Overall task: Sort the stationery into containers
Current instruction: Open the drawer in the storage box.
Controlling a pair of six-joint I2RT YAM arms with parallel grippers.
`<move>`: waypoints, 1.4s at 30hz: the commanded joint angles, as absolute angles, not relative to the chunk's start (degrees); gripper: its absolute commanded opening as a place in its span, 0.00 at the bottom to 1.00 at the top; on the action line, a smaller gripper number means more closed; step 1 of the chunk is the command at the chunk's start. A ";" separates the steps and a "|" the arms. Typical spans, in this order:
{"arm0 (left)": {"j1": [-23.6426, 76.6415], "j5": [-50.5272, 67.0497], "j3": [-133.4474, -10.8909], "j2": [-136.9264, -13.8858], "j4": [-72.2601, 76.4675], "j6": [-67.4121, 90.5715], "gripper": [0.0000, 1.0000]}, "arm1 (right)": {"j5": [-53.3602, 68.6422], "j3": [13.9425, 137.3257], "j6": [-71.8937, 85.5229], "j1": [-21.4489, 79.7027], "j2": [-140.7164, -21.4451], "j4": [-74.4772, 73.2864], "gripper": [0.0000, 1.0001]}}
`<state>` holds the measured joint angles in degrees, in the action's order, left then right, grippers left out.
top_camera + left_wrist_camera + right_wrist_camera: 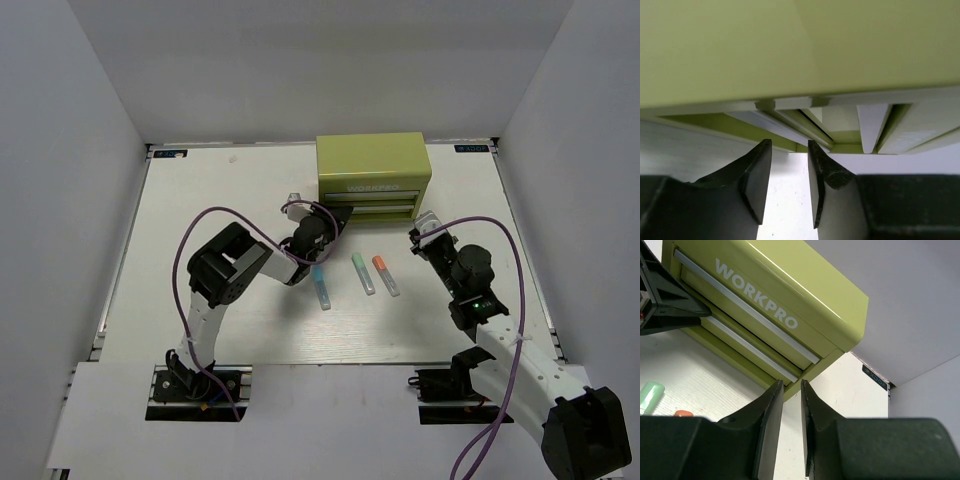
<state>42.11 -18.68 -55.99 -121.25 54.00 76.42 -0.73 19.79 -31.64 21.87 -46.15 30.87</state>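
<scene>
Presently, the olive-green metal mini tool chest (372, 165) is seen against the table's far edge. Both drawers (747, 335) appear pushed in, and their contents are hidden. On the open white tabletop (220, 330) in front, three stubby clear plastic pieces are laid side by side: blue-capped marker (320, 285), green-capped marker (362, 272), orange-capped marker (385, 275). The left gripper (790, 165) is held close to the lower drawer's left end, and the right gripper (791, 390) near the chest's front-right corner. Both jaw pairs are narrowly parted, with nothing gripped.
</scene>
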 commanded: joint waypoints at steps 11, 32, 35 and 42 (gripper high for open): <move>41.75 -20.74 -61.08 -124.28 54.14 78.05 0.45 | 1.12 22.94 -29.27 21.71 -45.62 30.32 0.47; 41.22 -23.55 -64.42 -129.81 58.62 81.21 0.41 | 3.08 27.60 -28.74 21.71 -47.64 30.23 0.52; 41.22 -23.55 -64.42 -129.81 58.62 81.21 0.41 | 3.34 28.04 -29.27 21.71 -48.25 30.32 0.53; 41.22 -24.08 -63.37 -129.81 58.62 81.74 0.30 | 4.04 32.07 -28.83 21.71 -52.98 29.62 0.71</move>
